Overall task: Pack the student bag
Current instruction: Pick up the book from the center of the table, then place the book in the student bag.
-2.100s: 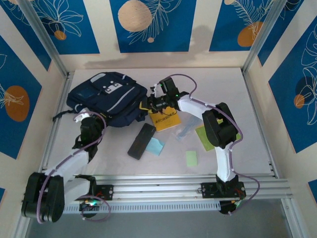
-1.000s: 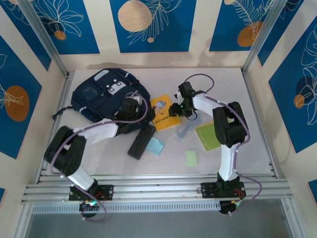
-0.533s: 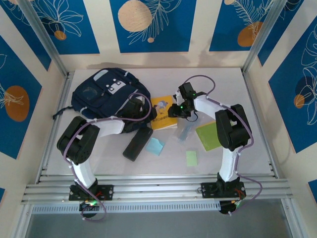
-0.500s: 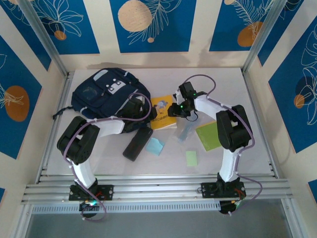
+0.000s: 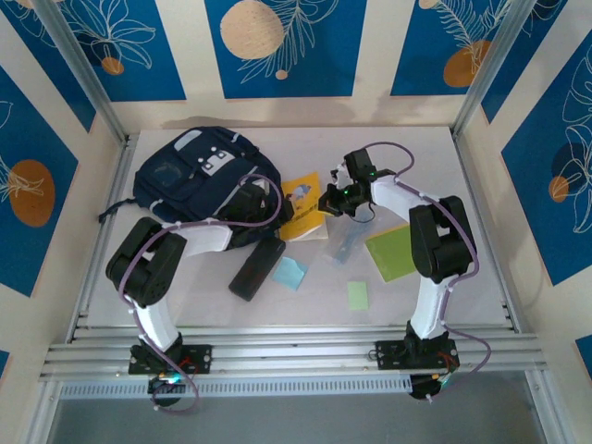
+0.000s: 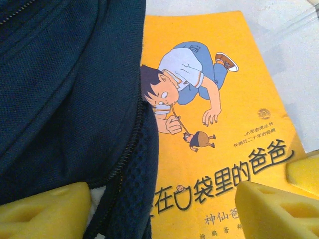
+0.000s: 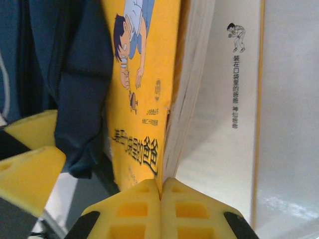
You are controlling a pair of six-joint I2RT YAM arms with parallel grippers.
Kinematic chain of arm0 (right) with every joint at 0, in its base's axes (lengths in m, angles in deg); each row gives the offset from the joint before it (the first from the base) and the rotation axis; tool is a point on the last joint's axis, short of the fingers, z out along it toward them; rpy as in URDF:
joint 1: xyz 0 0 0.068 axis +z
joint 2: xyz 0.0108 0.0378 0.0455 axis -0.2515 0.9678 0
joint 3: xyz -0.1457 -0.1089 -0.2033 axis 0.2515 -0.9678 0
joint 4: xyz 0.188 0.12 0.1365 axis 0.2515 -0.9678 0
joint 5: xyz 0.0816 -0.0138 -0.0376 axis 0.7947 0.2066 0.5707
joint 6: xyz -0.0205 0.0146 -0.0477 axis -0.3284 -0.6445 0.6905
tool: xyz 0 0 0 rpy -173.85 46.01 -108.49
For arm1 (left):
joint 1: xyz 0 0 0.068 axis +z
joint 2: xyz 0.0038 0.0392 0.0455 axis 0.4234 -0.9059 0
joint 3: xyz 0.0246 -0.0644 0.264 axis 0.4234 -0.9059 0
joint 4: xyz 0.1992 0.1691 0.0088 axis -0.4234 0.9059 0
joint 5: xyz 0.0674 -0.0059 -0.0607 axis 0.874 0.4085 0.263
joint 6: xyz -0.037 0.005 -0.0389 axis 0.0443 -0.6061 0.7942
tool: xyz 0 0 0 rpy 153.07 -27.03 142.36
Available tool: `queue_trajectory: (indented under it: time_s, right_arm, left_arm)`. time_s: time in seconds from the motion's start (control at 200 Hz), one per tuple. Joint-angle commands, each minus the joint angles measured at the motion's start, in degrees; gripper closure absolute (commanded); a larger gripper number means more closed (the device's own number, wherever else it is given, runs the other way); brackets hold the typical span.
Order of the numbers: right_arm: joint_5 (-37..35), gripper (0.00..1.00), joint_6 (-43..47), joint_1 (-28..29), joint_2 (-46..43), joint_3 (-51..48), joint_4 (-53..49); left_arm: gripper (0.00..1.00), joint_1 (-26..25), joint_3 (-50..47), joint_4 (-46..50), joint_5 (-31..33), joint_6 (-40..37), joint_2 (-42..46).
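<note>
Right end effector [image 7: 160, 196] pinching yellow book [image 7: 142, 99], left end effector [image 6: 162, 209] spread, empty, beside student bag [image 6: 65, 99]

Right hand [image 5: 326, 204] on yellow book [image 5: 302, 211] beside dark navy student bag [image 5: 190, 176]

Printed on yellow book cover [image 6: 219, 99], left wrist view: large black Chinese title "在口袋里的爸爸", cut off at left by backpack [image 6: 65, 99]; below it, smaller "神仙爸", cut off by yellow gripper finger; above it, two tiny lines, the lower likely "长销近二十年的经典". Printed sideways on white page [image 7: 234, 74], right wrist view: "装在口袋里的爸爸 神仙爸爸". On white patch [image 5: 215, 165] of backpack, top view: dark marks, too small to read.
</note>
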Motion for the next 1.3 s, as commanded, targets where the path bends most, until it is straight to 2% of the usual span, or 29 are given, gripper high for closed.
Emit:
queue_trajectory:
  time_s: [0.0, 0.275, 0.475, 0.635, 0.745, 0.965, 1.055, 1.18, 1.295]
  right_arm:
    - [8.90, 1.00, -4.75, -1.45, -3.84, -1.68, 3.18]
    - [14.81, 1.00, -5.30, -3.50, -15.36, -2.69, 5.27]
    - [18.05, 1.00, -6.38, -1.64, -16.69, 2.27, 6.57]
    - [20.31, 1.00, -7.41, 2.87, -13.23, 6.30, 11.02]
    - [23.13, 1.00, -9.66, 5.02, -8.74, 6.15, 17.97]
    - [26.42, 1.00, -17.62, 4.97, 4.38, -0.19, 36.11]
    - [26.69, 1.00, -20.56, 4.48, 9.34, -1.32, 39.06]
    - [24.47, 1.00, -19.96, 4.13, 11.75, -2.68, 37.39]
    - [21.18, 1.00, -15.72, 4.04, 11.57, -1.64, 29.81]
  left_arm:
    - [0.19, 0.38, -0.42, 0.78, -4.43, 1.86, 3.29]
    - [0.10, 5.69, 0.98, 2.53, -8.33, 3.61, 12.57]
    - [0.07, 10.34, -1.86, 2.76, -7.98, 4.58, 17.70]
    - [0.06, 14.12, -6.55, 1.05, -7.01, 7.12, 21.15]
    - [0.06, 15.01, -8.70, 1.16, -5.81, 7.18, 22.44]
    - [0.05, 15.47, -11.73, 0.92, -4.21, 6.35, 20.74]
    - [0.05, 15.48, -11.92, 1.12, -4.55, 5.65, 18.90]
    - [0.05, 15.54, -11.96, 2.03, -4.73, 4.25, 16.70]
    - [0.05, 15.65, -11.62, 4.48, -4.32, 2.70, 15.11]
